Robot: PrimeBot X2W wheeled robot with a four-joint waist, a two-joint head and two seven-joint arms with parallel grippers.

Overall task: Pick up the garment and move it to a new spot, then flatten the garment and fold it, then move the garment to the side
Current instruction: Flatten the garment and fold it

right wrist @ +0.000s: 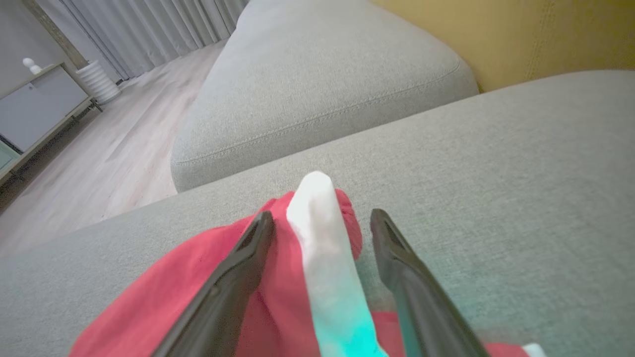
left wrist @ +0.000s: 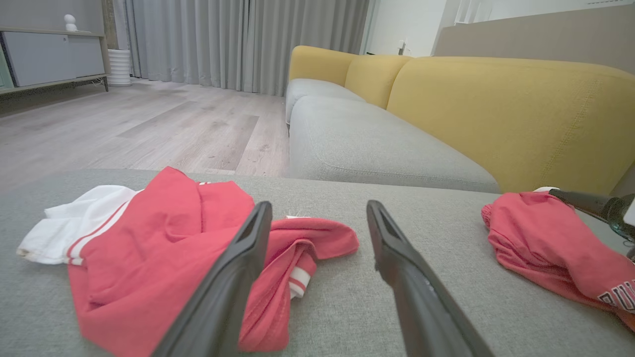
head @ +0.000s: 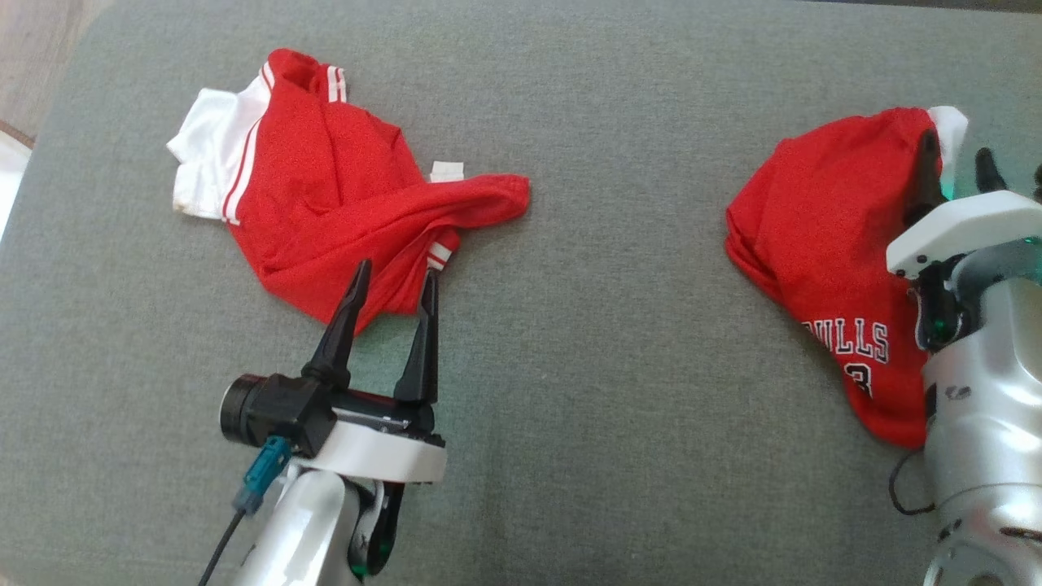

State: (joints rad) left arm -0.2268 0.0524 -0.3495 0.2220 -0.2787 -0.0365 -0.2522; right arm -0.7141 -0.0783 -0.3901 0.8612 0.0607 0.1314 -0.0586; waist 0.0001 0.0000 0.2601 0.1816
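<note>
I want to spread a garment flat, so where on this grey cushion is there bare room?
The widest bare patch of the grey cushion lies between the red-and-white garment and the lettered jersey. The far strip beyond both is free. Crowded: the left gripper at the first garment's near edge, the right gripper over the jersey.

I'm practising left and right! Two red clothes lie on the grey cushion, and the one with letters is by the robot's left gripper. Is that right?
Not quite. The lettered garment lies by the right gripper, as the head view shows; the left gripper is by the other red garment. Both lie on the grey cushion.
</note>
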